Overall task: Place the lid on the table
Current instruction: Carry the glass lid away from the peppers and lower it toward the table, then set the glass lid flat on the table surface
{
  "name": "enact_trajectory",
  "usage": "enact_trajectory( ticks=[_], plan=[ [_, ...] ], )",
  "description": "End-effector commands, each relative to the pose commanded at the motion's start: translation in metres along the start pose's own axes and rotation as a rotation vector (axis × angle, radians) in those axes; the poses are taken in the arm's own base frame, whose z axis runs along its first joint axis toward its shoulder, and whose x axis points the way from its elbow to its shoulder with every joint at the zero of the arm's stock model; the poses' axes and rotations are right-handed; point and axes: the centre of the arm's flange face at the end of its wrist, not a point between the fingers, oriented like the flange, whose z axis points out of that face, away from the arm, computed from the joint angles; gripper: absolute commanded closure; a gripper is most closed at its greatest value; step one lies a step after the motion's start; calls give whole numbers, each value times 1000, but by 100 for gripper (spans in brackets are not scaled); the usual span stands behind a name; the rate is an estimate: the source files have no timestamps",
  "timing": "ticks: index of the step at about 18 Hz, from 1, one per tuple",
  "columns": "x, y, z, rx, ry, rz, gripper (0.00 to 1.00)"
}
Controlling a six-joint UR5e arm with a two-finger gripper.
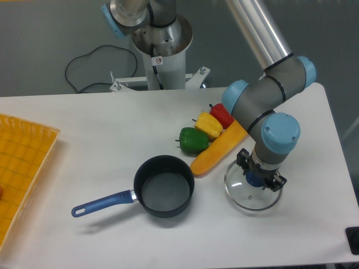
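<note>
Two-finger gripper (261, 179) clamped on blue knob of round clear glass lid (252, 191), near white table's (84, 129) right edge; full contact should be confirmed before release.

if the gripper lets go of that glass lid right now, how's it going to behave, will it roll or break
The lid looks like clear glass with a thin metal rim, so probably rigid, fairly heavy for its size and breakable if dropped. It hangs nearly flat just above the table, so it would likely settle, not roll. The gripper holds only the small blue knob, so a tilt could let it swing.
</note>
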Motion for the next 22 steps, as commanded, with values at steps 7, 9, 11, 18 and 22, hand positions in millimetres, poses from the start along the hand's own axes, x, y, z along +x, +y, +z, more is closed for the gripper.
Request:
enact_trajectory(
  ticks=[7, 9, 11, 18, 22],
  plan=[
    [0, -1, 6, -2, 7, 2, 52],
    [0, -1, 8, -4, 10, 2, 52],
    [1, -2, 10, -4, 15, 3, 52],
    [3, -2, 13, -8, 20, 5, 52],
    [3, -3, 15, -9, 23, 5, 52]
  ],
)
